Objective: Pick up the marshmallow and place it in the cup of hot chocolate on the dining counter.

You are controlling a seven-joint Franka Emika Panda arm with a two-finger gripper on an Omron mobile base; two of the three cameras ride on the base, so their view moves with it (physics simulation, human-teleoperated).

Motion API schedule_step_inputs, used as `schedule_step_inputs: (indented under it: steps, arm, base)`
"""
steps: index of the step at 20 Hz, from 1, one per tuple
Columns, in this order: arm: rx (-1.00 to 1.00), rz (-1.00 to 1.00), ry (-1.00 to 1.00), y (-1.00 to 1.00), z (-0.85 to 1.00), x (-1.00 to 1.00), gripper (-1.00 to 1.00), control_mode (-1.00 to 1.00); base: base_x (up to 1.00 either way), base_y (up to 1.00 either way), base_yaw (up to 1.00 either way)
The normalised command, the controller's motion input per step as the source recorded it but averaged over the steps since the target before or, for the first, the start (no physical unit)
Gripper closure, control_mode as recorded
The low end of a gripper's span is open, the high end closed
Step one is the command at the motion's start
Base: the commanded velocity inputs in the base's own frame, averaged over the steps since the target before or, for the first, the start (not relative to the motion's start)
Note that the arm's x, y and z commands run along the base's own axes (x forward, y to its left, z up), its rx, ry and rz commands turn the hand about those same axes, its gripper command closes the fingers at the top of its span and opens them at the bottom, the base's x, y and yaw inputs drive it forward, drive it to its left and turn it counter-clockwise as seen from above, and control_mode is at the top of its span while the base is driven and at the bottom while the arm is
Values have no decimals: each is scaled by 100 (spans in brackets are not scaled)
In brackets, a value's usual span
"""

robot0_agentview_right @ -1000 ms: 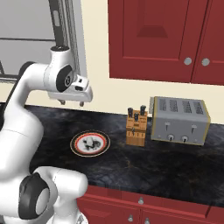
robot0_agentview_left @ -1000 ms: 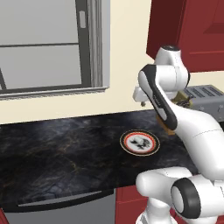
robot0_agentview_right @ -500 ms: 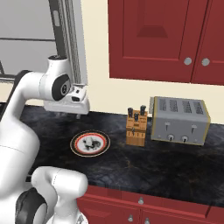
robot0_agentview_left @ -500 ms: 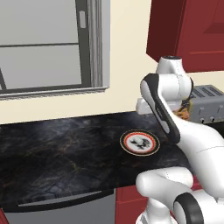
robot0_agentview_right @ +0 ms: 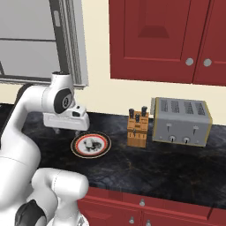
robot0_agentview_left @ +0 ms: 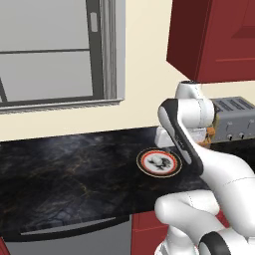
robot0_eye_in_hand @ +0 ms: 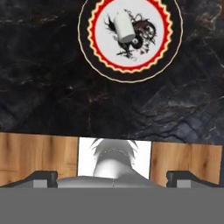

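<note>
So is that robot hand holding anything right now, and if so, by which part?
Nothing is held. The gripper hangs open above the counter with its fingertips wide apart, and the marshmallow lies untouched on the plate ahead of it.

marshmallow (robot0_eye_in_hand: 123, 27) white | plate (robot0_eye_in_hand: 94, 52) red zigzag ring, black rim | counter (robot0_eye_in_hand: 43, 87) black, veined

knife block (robot0_agentview_left: 206, 135) in plain view beside toaster, claw (robot0_eye_in_hand: 112, 176) tips barely visible

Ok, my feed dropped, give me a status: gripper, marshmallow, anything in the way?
Gripper open, empty, above the counter. Marshmallow lying on the red-rimmed plate, untouched. Knife block and toaster stand off to the side, path clear.
</note>
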Motion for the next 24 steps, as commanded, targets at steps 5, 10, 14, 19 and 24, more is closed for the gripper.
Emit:
schedule_step_inputs:
  steps: [5,10,14,19,24]
  arm:
    - [-1,7,10,0,-55,2,-100,-100]
    - [0,11,0,0,-29,16,-100,-100]
    - [0,12,-1,0,-16,35,-100,-100]
    - [0,15,-1,0,-24,41,-100,-100]
    - [0,13,0,0,-30,35,-100,-100]
  base:
    - [0,0,0]
    - [0,0,0]
    - [0,0,0]
    - [0,0,0]
    - [0,0,0]
